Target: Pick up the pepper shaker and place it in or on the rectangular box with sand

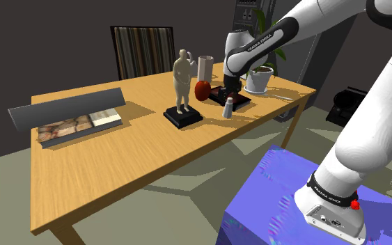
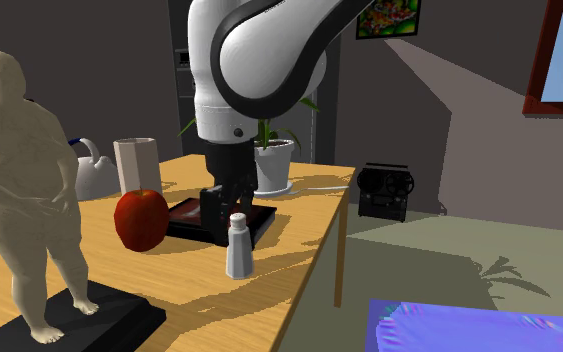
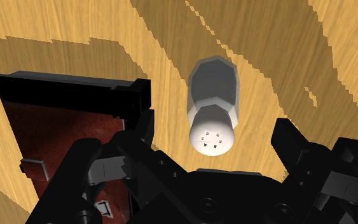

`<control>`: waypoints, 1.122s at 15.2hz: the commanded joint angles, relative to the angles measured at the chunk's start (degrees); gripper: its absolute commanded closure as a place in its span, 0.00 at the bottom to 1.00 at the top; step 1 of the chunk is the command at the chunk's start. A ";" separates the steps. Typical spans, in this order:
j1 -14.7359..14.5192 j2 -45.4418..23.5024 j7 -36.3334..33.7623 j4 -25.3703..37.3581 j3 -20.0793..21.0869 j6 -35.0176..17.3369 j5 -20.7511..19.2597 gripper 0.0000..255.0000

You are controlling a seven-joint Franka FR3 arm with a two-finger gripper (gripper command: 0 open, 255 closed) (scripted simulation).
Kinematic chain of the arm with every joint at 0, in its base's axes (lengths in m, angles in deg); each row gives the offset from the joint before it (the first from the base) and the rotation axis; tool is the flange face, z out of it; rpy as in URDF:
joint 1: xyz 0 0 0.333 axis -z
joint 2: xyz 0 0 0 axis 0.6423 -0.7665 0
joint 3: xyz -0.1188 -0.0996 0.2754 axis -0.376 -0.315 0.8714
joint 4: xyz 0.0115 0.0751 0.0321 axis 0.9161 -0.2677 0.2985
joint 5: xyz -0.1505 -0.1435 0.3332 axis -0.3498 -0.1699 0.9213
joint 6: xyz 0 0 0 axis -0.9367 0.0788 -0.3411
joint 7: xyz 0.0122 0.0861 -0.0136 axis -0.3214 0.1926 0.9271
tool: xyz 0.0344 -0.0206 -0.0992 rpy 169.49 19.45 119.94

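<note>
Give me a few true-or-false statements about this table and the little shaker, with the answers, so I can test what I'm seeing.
1. The pepper shaker stands upright on the wooden table. True.
2. The jaws are clamped on the shaker. False: they stand open above it, one on each side, not touching it.
3. A red apple sits on the table near the shaker. True.
4. The shaker already lies in the long box. False: the box sits far off towards the shoulder view's left, and the shaker is on the bare table.
5. The figurine has toppled over. False: it stands upright on its black base.
</note>
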 commanded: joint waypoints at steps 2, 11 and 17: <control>0.01 -0.04 0.01 -0.01 -0.01 -0.07 0.00 0.00; 0.01 -0.03 0.00 -0.02 -0.01 -0.07 0.00 1.00; -0.03 1.30 0.30 0.94 0.04 2.22 0.18 1.00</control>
